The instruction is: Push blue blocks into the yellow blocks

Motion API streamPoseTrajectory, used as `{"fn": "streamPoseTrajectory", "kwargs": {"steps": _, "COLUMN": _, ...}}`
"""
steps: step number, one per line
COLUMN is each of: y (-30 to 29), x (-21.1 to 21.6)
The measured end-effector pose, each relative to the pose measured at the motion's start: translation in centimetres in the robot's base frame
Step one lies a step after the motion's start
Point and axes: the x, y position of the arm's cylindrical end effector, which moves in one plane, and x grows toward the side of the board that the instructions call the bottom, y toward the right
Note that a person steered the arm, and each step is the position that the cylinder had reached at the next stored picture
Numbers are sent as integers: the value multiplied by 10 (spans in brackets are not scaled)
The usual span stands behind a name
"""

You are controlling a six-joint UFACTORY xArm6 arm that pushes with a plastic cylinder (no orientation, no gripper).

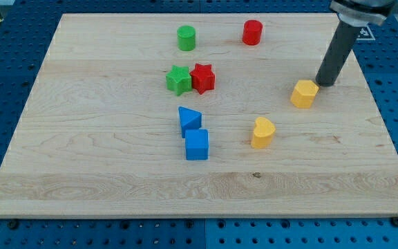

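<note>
A blue triangular block (189,120) and a blue cube (197,144) sit touching near the board's middle. A yellow heart-shaped block (262,132) lies to their right. A yellow hexagonal block (304,93) lies further to the upper right. My tip (323,83) rests on the board just to the upper right of the yellow hexagonal block, close to it, far from the blue blocks.
A green star block (178,79) and a red star block (202,77) touch above the blue blocks. A green cylinder (186,37) and a red cylinder (252,32) stand near the top. The wooden board (81,173) lies on a blue perforated table.
</note>
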Motion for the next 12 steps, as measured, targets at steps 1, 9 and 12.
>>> {"fn": "streamPoseTrajectory", "kwargs": {"steps": 1, "y": -47, "x": 45}}
{"fn": "streamPoseTrajectory", "kwargs": {"steps": 9, "y": -302, "x": 69}}
{"fn": "streamPoseTrajectory", "kwargs": {"steps": 12, "y": -206, "x": 83}}
